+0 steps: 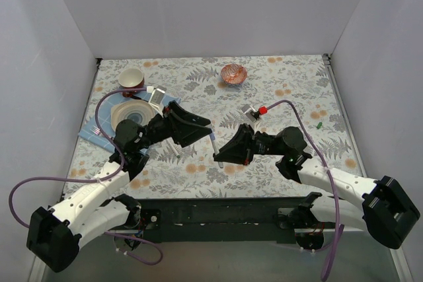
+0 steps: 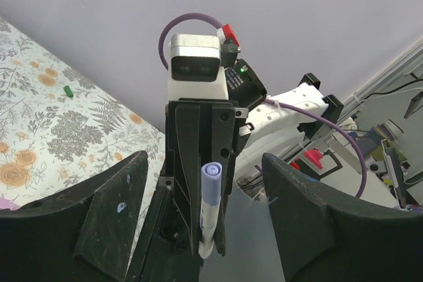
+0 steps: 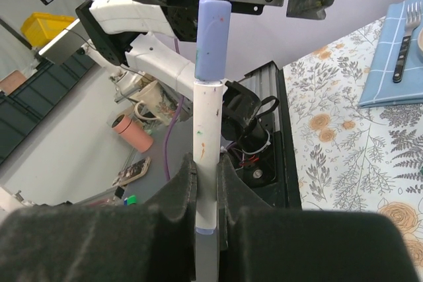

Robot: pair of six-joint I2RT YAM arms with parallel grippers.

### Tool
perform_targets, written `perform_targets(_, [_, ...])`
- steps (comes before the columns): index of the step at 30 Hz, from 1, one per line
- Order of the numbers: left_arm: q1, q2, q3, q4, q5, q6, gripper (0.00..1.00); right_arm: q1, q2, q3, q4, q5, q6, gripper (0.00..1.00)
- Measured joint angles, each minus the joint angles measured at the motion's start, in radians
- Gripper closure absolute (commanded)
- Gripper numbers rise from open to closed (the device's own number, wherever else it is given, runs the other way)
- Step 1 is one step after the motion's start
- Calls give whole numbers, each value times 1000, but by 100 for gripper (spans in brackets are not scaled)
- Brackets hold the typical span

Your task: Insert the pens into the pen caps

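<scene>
My right gripper [image 3: 207, 163] is shut on a slim white-barrelled pen [image 3: 208, 117] and holds it upright above the table. A purple-blue cap [image 3: 213, 37] sits on the pen's upper end. My left gripper [image 2: 205, 160] is open and empty, its fingers [image 2: 112, 209] spread wide on either side of the capped end [image 2: 211, 183] without touching it. In the top view the pen [image 1: 213, 143] hangs between the left gripper [image 1: 205, 131] and right gripper [image 1: 220, 155] at mid-table. A green cap [image 1: 318, 125] lies on the cloth at the right, also in the left wrist view [image 2: 67, 90]. Another pen lies on the cloth below my left gripper in the top view; the pink cap is not visible.
At the back left stand a cup [image 1: 131, 78], a plate [image 1: 117, 111] and a blue napkin [image 1: 89, 131] with a fork [image 3: 401, 47]. A small coppery bowl [image 1: 234, 73] sits at the back middle. White walls enclose the floral table.
</scene>
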Motion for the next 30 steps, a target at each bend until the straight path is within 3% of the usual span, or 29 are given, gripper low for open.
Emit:
perform_targets(3, [0, 11, 8, 5, 6, 2, 39, 11, 0, 0, -8, 0, 0, 99])
perform_targets(14, [0, 16, -1, 29, 37, 8, 69, 29, 12, 0, -14, 2, 1, 99])
perform_targets(23, [0, 10, -71, 87, 61, -13, 71, 29, 29, 0, -14, 10, 9, 99])
perform_targets(30, [0, 11, -98, 114, 69, -28, 100, 29, 49, 2, -10, 11, 23, 99])
